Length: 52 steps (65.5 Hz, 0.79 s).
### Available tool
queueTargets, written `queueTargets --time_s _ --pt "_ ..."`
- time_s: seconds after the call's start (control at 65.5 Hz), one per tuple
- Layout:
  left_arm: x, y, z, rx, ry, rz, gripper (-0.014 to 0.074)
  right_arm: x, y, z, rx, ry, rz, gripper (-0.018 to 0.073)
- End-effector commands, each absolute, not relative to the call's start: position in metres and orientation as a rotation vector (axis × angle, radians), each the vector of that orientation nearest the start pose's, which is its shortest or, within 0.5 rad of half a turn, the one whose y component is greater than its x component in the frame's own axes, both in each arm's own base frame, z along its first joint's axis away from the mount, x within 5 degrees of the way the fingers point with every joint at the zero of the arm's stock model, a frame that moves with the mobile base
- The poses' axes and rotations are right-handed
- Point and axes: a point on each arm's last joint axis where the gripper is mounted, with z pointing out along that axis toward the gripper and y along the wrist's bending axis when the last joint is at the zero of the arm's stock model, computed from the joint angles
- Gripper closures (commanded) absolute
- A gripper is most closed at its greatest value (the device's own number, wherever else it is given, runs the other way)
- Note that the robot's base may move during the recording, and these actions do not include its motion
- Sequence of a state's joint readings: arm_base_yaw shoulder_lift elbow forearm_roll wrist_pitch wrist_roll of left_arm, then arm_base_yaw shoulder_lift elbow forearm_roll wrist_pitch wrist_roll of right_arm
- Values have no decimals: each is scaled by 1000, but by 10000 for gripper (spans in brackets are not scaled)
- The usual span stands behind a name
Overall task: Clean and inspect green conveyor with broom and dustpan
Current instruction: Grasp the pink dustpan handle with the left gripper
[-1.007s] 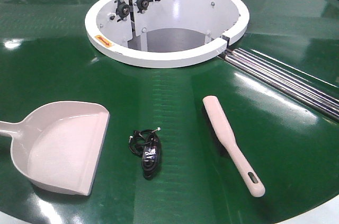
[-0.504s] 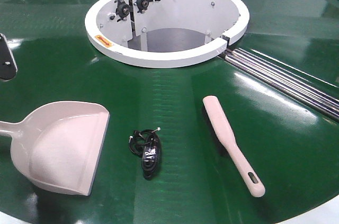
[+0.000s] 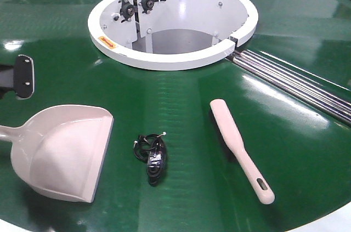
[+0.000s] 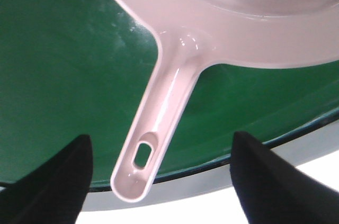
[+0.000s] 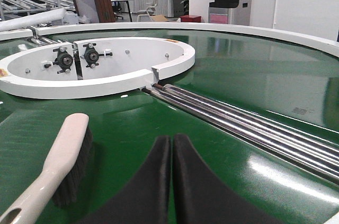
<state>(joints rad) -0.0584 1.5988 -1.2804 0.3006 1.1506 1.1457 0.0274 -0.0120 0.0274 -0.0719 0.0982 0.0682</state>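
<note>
The left gripper (image 4: 161, 138) stands released, its two dark fingers (image 4: 50, 187) spread wide to either side of the dustpan (image 4: 254, 17). The pan's long handle runs slantwise up the gap, from lower left to upper right, between the jaws and touches neither of them. Its slotted end lies between the fingertips, and the broad scoop sits out ahead of them. The green conveyor (image 4: 58, 60) fills the space under and around the handle. The belt's pale rim (image 4: 212, 184) crosses beneath the jaws, just behind the handle's end.

The right gripper (image 5: 171, 142) is clenched, its jaws pressed together with only a thin seam between them, and it grasps nothing. The broom (image 5: 61, 155) lies just to the left of these closed jaws and apart from them, with its black bristles down on the belt. Its slotted handle end is nearest the wrist and its head points away. The silver roller rods (image 5: 238, 123) run diagonally ahead and to the right of the jaws. The white central ring (image 5: 95, 70) sits farther ahead and to the left, beyond the broom's head.

In the front-facing view only a black part of the left gripper shows at the frame's left edge, above the dustpan and not touching it. Dustpan and broom rest flat on the belt, well apart. A small black tangle of cord (image 3: 152, 158) lies between them, nearer the pan.
</note>
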Motion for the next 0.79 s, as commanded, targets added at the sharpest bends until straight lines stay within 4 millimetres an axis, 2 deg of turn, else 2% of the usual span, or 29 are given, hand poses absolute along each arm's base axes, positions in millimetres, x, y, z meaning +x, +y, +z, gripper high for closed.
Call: queueTargets --time_s 0.0,0.259,0.549,0.778 --pt "317 8 296 1850 2402 595 94 56 1 202 -30 1516 4 568" --pt "325 9 282 1958 2385 591 94 56 1 202 -30 1516 4 568" --pt "331 9 271 1985 2393 580 92 56 1 202 -30 1516 4 568" --pt "334 9 266 1994 2395 576 43 56 1 202 -30 1516 4 568"
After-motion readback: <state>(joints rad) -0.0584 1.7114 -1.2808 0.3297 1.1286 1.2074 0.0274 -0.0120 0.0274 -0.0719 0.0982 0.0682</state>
